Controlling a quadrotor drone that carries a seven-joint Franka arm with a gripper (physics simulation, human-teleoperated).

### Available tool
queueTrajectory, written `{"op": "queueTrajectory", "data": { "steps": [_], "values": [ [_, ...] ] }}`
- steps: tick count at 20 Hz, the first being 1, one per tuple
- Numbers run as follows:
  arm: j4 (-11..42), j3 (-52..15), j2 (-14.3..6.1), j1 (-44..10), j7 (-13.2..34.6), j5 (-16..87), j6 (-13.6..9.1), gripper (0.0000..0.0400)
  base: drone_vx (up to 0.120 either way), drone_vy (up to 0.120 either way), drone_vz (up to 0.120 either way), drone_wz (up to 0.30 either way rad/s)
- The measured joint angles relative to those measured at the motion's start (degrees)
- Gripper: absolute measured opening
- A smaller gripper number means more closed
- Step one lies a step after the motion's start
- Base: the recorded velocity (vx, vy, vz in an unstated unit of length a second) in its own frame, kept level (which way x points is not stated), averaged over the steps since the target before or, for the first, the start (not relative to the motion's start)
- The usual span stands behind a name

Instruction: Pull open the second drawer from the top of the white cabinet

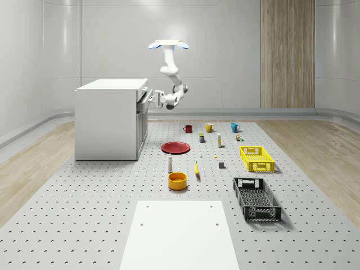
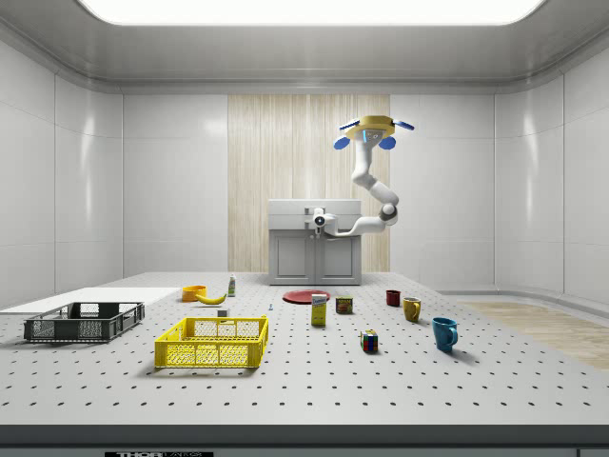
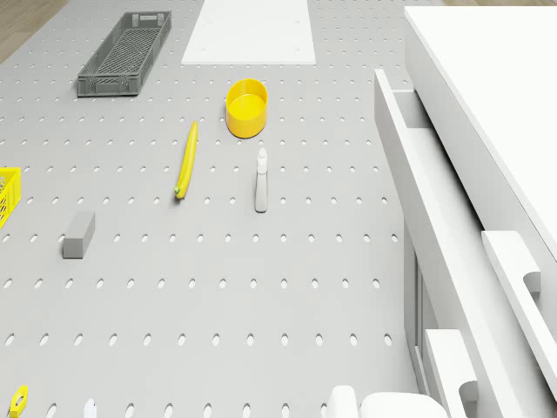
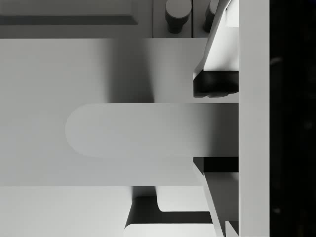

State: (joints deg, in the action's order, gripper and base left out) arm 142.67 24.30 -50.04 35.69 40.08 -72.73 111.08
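A grey perforated table (image 1: 84,214) fills a pale-walled room with one wood-panelled strip. The white cabinet (image 1: 109,118) stands at the whole-scene view's left; its second drawer (image 3: 435,226) juts out. The drone (image 1: 167,44) hovers beside it, gripper (image 4: 217,129) fingers (image 4: 216,84) straddling the drawer handle (image 4: 143,129). Legible writing on the table's front edge: THORLABS.

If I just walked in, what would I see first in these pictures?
First you would spot the flying drone with blue rotors, hovering beside the white cabinet, its white arm bent down so the gripper sits at a partly pulled-out drawer. The wrist view shows the fingers either side of the rounded drawer handle. Next, the bright yellow crate on the grey pegboard table.
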Motion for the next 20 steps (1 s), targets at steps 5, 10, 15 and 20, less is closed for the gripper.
{"op": "queueTrajectory", "data": {
  "steps": [5, 10, 15, 20],
  "values": [
    [-0.2, 1.3, -0.8, -0.2, 2.6, 1.7, -0.9, 0.0155, 0.000, 0.000, 0.000, 0.000],
    [-0.4, 3.2, -1.8, 0.0, 2.1, 4.0, -1.8, 0.0153, 0.000, 0.000, 0.000, 0.000],
    [-0.5, 5.3, -2.5, 0.0, 2.1, 5.7, -3.2, 0.0143, 0.000, 0.000, 0.000, 0.000],
    [-0.9, 7.4, -3.5, 0.3, 1.1, 8.2, -4.0, 0.0149, 0.000, 0.000, 0.000, 0.000]
  ]
}}
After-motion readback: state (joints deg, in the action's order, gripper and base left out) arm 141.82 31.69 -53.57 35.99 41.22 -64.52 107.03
